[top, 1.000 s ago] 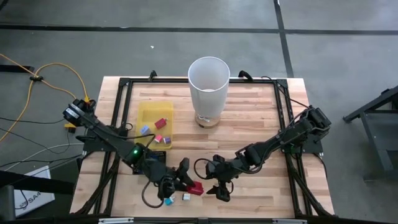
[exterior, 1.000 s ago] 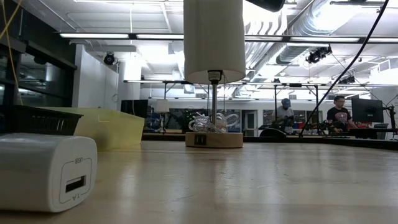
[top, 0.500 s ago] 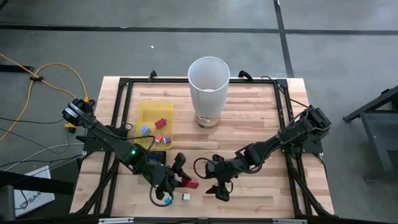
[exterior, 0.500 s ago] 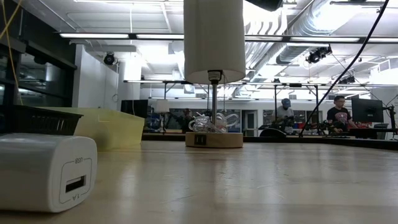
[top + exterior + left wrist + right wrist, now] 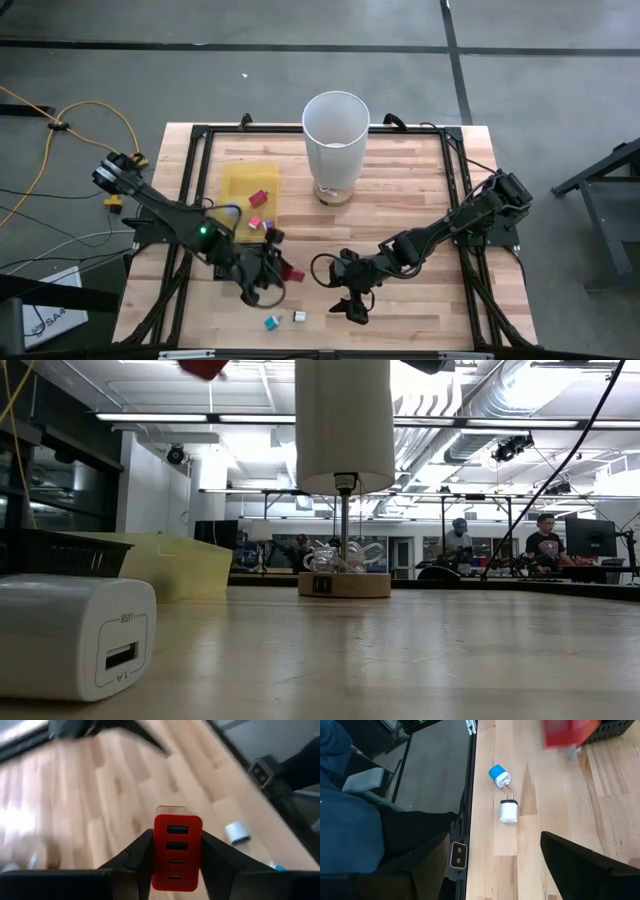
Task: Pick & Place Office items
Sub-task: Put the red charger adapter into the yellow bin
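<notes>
My left gripper [image 5: 176, 865] has lifted the red charger [image 5: 177, 851] off the tabletop [image 5: 400, 215], fingers clamped on its sides, and swung toward the yellow tray [image 5: 243, 182]; next comes the drop there. Right gripper [image 5: 352, 303] waits, fingers open

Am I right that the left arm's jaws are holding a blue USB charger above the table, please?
Not quite: the charger in the left gripper is red, not blue, as the left wrist view shows. The jaws do hold it above the table.
</notes>
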`<state>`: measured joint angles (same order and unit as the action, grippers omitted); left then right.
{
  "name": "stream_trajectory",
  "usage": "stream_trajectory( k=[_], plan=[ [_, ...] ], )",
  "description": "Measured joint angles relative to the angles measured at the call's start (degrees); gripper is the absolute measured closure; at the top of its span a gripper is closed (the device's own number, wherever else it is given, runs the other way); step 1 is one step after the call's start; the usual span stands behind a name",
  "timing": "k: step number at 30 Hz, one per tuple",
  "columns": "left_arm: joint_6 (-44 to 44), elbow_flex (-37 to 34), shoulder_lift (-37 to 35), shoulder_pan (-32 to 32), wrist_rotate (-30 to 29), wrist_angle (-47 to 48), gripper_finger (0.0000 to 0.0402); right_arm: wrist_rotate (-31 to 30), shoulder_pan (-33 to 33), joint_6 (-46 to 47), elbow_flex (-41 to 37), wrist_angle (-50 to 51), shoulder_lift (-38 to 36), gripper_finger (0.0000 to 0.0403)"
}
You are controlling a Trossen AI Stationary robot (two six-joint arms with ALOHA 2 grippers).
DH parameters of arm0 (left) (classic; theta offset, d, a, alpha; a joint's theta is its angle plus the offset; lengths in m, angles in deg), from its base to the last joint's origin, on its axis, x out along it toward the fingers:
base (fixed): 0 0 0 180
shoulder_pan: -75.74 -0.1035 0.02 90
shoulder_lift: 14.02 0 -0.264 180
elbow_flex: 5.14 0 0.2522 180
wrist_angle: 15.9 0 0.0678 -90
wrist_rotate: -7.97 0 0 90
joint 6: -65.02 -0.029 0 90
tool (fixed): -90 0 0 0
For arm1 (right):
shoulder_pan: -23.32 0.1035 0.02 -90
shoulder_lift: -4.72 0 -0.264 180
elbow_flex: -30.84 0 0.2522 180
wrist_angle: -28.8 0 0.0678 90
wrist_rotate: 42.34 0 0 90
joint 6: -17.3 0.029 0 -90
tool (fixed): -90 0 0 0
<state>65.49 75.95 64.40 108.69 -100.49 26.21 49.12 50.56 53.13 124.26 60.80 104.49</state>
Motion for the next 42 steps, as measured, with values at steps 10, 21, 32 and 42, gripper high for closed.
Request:
stream_trajectory(
  k=[10,21,32,42],
  plan=[
    [16.7,0.0,-6.5,-8.4,-0.4,18.2,0.0278,0.0,0.0,0.0,0.0,0.0,0.0,0.0103],
    [20.6,-0.1,-6.5,-18.2,-2.9,31.1,0.0277,0.0,0.1,0.0,0.0,0.0,0.0,0.0103],
    [20.7,-6.4,-6.2,-20.9,-3.0,31.2,0.0277,0.2,0.1,0.0,0.0,0.0,0.0,0.0103],
    [24.9,-13.6,-6.2,-20.9,-7.4,31.2,0.0277,0.1,0.1,0.0,0.0,0.0,0.0,0.0103]
  ],
)
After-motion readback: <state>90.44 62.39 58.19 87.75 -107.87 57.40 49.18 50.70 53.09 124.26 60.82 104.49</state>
